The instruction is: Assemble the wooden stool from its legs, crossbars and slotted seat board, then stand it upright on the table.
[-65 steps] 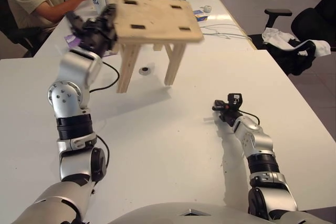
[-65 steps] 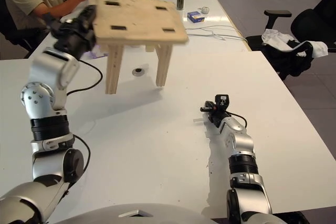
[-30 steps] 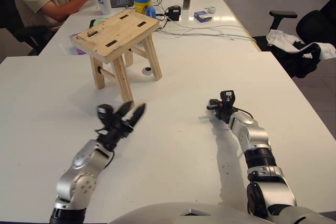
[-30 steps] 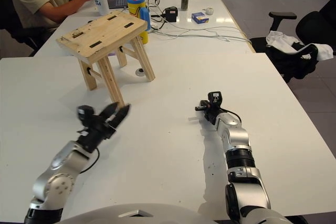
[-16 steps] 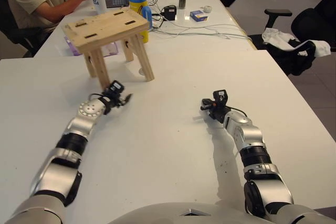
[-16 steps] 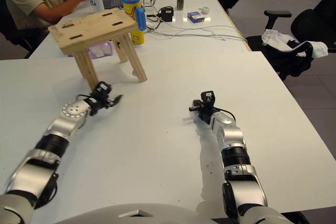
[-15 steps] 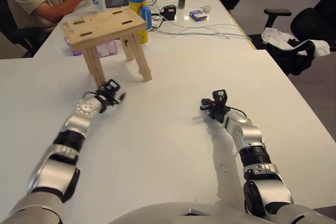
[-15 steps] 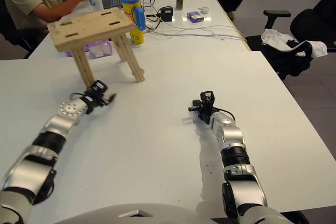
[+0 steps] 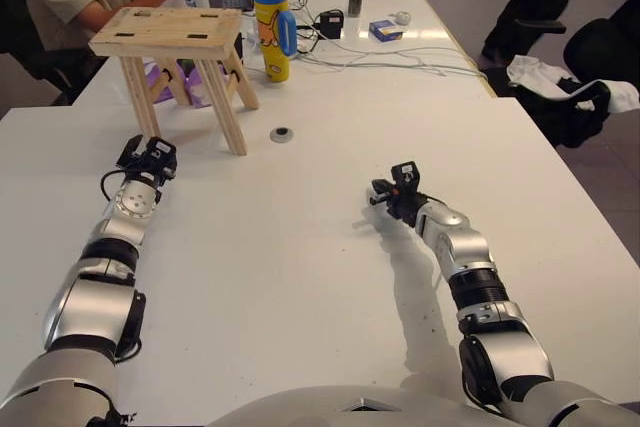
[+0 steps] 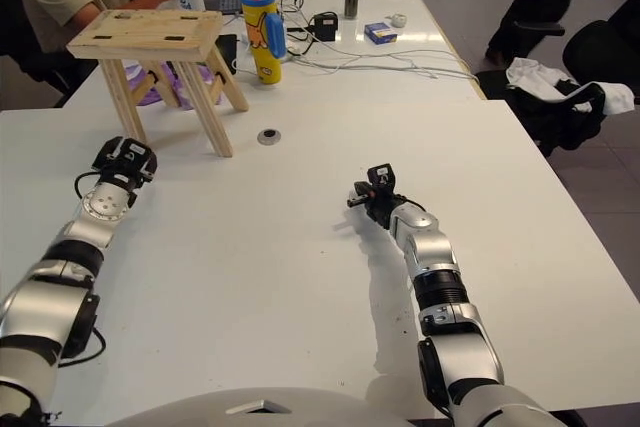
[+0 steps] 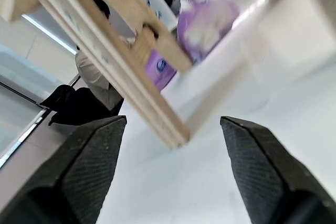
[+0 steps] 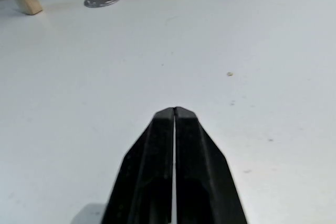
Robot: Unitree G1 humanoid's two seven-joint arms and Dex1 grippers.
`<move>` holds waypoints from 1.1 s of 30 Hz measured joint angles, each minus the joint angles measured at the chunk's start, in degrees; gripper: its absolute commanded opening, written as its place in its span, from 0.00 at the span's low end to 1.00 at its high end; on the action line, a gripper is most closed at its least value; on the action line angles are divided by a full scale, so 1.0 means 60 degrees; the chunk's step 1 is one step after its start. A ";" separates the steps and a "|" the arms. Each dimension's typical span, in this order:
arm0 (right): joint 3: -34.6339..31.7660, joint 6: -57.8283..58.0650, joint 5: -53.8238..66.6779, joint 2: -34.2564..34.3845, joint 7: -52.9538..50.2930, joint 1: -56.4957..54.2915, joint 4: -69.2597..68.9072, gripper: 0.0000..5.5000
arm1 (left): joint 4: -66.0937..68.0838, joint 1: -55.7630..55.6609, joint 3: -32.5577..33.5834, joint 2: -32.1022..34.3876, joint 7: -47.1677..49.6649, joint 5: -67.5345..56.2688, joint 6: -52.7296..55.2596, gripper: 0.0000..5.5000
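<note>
The wooden stool [image 9: 170, 32] stands up on its legs at the far left of the white table [image 9: 300, 277]. The left gripper [image 9: 146, 150] lies low, just on the near side of the stool, with its jaws spread wide and nothing in them. The right gripper [image 12: 174, 113] rests well off to the right, jaws pressed together.

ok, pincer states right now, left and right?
Left pincer: open, holding nothing, close to the stool.
Right pincer: shut, holding nothing, down near the table.
</note>
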 measured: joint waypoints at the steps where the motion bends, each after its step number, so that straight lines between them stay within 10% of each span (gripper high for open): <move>1: -0.0081 -0.0096 -0.0003 -0.0015 -0.0169 -0.0047 0.0035 0.00 | -0.0567 0.0295 0.0243 -0.0131 0.0045 -0.0218 -0.0047 0.61; 13: -0.0413 -0.1573 0.0274 0.0841 -0.0579 -0.0701 -0.0682 0.00 | -0.5852 0.1730 0.1402 -0.3509 0.0469 -0.2064 0.1341 0.61; 33: -0.0776 -0.2870 0.0529 0.1902 -0.1387 -0.1092 -0.0280 0.00 | -0.3729 -0.0201 0.1989 -0.4104 -0.0752 -0.2019 0.1385 0.61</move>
